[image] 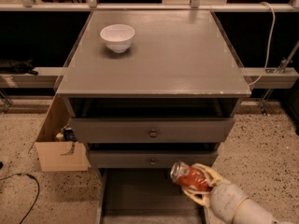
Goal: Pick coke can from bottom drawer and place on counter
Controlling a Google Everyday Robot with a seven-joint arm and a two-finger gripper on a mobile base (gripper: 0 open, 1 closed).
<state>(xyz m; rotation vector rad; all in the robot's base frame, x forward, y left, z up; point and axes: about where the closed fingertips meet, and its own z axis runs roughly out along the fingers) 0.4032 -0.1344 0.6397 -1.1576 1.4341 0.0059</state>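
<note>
coke can (189,177) tilted, pinched between gripper (192,181) fingers (207,172), seemingly lifted above bottom drawer (140,196) right side.

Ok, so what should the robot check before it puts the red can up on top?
1. Gripper holds the shiny red metal can: ok, fingers wrapped around it.
2. Can lifted off the wide grey bottom drawer floor: ok.
3. Can upright: not ok, it lies tilted, top pointing left.
4. Bare spot on the broad flat grey counter: ok, front and right.
5. Small white bowl out of the way: ok, back left.
6. Clear path past the knobbed grey drawer fronts: cannot tell.
</note>
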